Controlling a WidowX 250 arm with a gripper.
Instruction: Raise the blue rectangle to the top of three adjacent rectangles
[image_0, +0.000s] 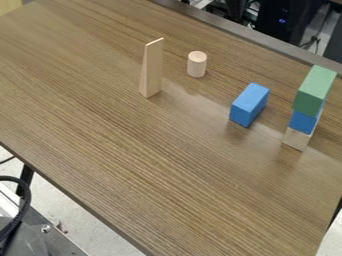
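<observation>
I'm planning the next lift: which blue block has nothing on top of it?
The loose blue block, which rests directly on the table. The stacked blue block has the green block on it and the pale block beneath.

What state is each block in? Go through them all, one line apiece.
Loose blue block: lying on the table, unstacked
Green block: stacked, topmost of three
Stacked blue block: in the middle, under the green one
Bottom wooden block: on the table, bearing the other two
Tall wooden wedge: standing upright
Wooden cylinder: standing on end
</observation>
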